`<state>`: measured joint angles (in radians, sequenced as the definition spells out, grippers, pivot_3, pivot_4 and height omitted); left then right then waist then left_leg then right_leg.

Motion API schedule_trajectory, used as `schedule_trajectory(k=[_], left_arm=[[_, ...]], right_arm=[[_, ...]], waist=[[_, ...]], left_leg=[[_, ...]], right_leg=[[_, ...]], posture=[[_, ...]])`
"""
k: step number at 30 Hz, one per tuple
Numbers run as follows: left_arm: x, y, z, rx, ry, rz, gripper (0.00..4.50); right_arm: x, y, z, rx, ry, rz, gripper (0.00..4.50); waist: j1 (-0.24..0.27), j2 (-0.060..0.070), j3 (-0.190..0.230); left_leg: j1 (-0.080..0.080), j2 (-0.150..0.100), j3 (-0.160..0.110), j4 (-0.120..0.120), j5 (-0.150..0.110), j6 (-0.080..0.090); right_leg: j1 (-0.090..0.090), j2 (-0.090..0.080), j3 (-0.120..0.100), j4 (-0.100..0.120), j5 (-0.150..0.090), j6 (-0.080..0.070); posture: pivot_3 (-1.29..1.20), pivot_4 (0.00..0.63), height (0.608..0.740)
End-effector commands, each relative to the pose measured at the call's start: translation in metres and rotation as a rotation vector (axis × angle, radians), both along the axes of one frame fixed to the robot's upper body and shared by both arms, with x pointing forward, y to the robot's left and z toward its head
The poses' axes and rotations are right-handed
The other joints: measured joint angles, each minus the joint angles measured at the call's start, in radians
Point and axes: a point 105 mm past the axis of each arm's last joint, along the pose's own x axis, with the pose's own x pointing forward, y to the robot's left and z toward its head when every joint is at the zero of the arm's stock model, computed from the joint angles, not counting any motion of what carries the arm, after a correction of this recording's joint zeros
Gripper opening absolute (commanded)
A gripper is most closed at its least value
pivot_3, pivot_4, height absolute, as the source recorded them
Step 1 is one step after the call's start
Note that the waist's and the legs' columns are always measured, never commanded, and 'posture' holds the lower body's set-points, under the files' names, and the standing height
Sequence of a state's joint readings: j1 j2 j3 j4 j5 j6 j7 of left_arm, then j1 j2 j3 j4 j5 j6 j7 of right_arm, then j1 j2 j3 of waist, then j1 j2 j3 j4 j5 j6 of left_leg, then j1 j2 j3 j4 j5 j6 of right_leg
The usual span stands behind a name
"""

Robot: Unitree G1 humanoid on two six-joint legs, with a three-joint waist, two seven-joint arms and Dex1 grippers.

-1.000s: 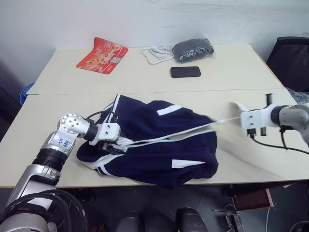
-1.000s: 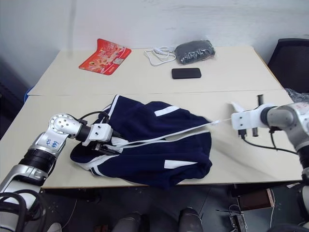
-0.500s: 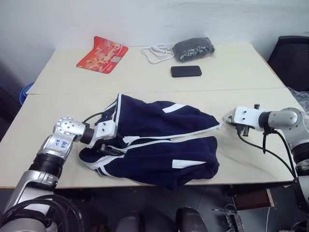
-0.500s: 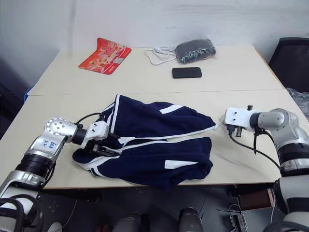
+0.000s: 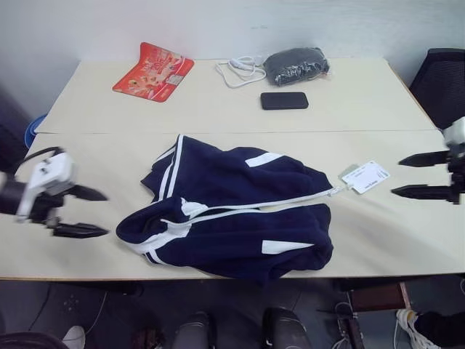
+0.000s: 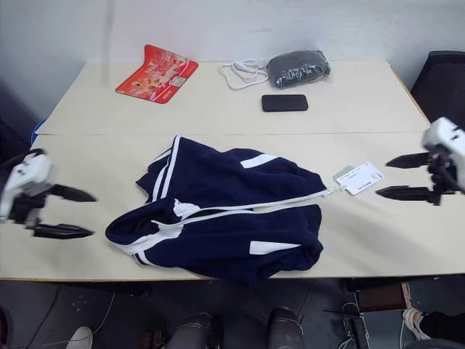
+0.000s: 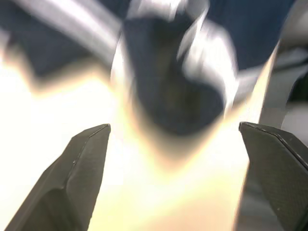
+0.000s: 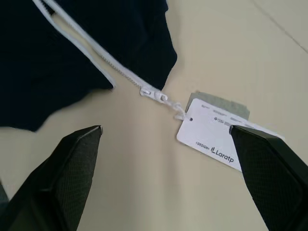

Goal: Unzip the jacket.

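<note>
Head camera: my left gripper [image 5: 80, 212] hangs over the near table [image 5: 218, 109], fingers spread wide, nothing between them. The jacket [image 5: 232, 211] lies crumpled on the tabletop to the right of this gripper, apart from it; the collar end with the white stripes faces it. My right gripper [image 5: 421, 174] is released, its two black fingers parted and pointing toward the jacket, nothing in its grasp. The white zipper [image 5: 261, 206] runs across the jacket from the left-gripper side to the right-gripper side. At its end the paper tag [image 5: 365, 177] lies flat on the table, between the jacket edge and my right fingertips, touching neither finger. Beyond the jacket, on the far table, are a black phone [image 5: 284, 100], a dark bagged bundle [image 5: 294, 65], a white cable [image 5: 240, 73] and a red packet [image 5: 153, 71].

Left wrist camera: my two fingers [image 7: 72, 183] stand far apart. Ahead of them, blurred, is navy fabric with white stripes.

Right wrist camera: my fingers [image 8: 62, 178] stand wide apart. Between and ahead of them lies the zipper pull [image 8: 154, 94], joined by string to the tag [image 8: 216, 139], which rests on bare tabletop just beside the jacket's corner.
</note>
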<state>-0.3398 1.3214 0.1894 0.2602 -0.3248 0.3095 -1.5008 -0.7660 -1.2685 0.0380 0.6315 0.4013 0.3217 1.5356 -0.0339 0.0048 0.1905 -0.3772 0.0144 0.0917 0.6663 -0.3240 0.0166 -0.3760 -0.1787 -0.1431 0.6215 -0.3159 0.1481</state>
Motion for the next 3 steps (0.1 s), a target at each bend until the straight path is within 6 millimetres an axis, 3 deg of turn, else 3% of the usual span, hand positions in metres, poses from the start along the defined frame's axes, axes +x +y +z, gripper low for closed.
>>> schedule_trajectory(k=[1, 3], left_arm=[[-0.0072, -0.004, 0.03, -0.1, -0.058, -0.023, 4.5], [-0.0028, -0.0133, 0.0322, -0.193, -0.087, -0.021, 4.5]], right_arm=[[-0.0089, 0.0138, 0.0226, 0.152, -0.003, 0.08, 4.46], [-0.0077, 0.0184, 0.0199, 0.198, -0.006, 0.092, 4.46]], waist=[[0.0, 0.0, 0.0], [0.002, 0.0, 0.0]], left_leg=[[0.0, 0.0, 0.0, 0.0, 0.0, 0.0], [0.0, 0.001, 0.0, 0.0, 0.0, 0.0]], right_leg=[[0.0, 0.0, 0.001, 0.0, 0.0, 0.0], [-0.001, 0.0, 0.002, 0.001, 0.0, 0.0]], posture=[[0.0, 0.15, 0.74], [0.0, 0.15, 0.74]])
